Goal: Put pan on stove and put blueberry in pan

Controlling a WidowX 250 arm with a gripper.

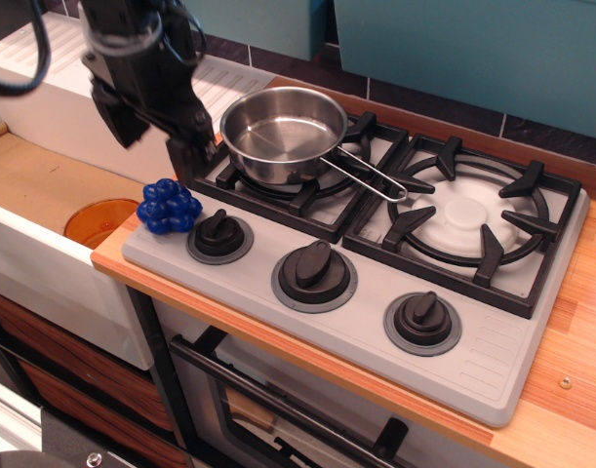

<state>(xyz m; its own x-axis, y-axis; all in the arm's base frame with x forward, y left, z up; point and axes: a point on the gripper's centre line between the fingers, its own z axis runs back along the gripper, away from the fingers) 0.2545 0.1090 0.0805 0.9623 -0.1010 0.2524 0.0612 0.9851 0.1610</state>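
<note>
The end effector (159, 136) hangs open and empty, blueberry (169, 206) just below it, pan (284, 133) on the stove (493, 361) beside it.

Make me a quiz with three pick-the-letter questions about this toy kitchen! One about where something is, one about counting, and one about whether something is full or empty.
1. Where is the pan?
A. In the sink
B. On the left burner of the stove
C. On the floor

2. How many black knobs does the stove have?
A. One
B. Three
C. Five

3. What is inside the pan?
A. The blueberry
B. An orange disc
C. Nothing

Answers:
1. B, because the pan sits on the left black grate with its wire handle pointing toward the right burner.
2. B, because three round knobs line the front edge.
3. C, because the pan's shiny bottom is bare; the blueberry lies at the stove's left front corner, below the gripper.
</note>
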